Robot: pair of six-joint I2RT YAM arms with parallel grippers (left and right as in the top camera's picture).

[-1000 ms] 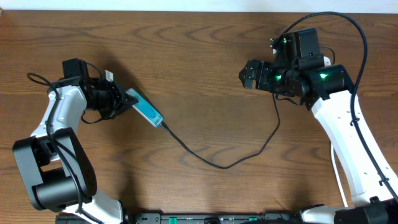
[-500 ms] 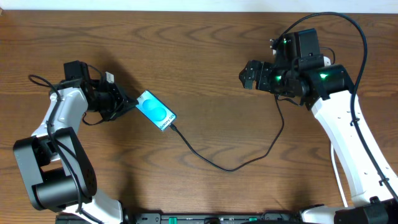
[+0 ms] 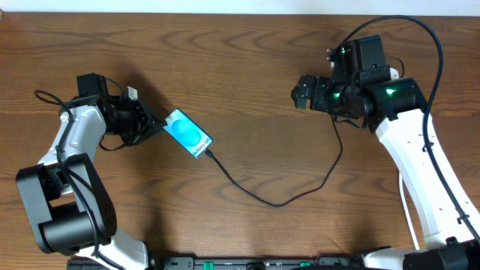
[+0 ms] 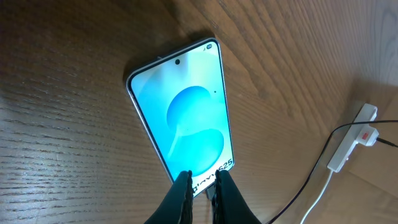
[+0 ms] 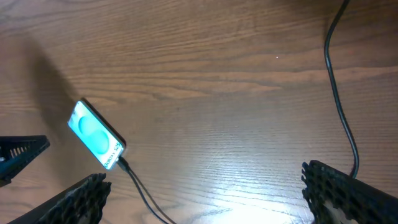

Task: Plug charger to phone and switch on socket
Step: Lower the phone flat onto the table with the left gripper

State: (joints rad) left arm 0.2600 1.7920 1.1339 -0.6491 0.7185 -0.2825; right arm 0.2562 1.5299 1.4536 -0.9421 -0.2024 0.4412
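One wooden desk [image 3: 240, 45] is carrying everything. Two arms are reaching over it: the left arm [image 3: 71, 142] is bending in from the left, and the right arm [image 3: 420, 165] is stretching up along the right side.

The charger [image 3: 277, 202] is lying in a long loose loop between them. One end is meeting the text end of the phone [image 3: 187, 133]. The other is rising toward the right arm and disappearing under it.

The phone is lying flat and diagonal, left of the desk's middle, its screen glowing cyan.

The socket [image 4: 351, 140] is showing only in the left wrist view. It is lying well apart from the phone, off to the right, with a red switch [image 4: 367, 134] near its far end. A white cord [image 4: 317, 199] is trailing from its near end. The charger is running just beside it, and I cannot tell whether it is plugged in.

The left pincer [image 3: 155, 124] is sitting just beside the phone, at the end away from the charger. In its wrist view the fingers [image 4: 183, 196] are standing nearly pressed together with a thin gap. I cannot tell whether they are pinching anything.

The right pincer [image 5: 204, 171] is hanging spread wide, gripping nothing, well apart from the phone.
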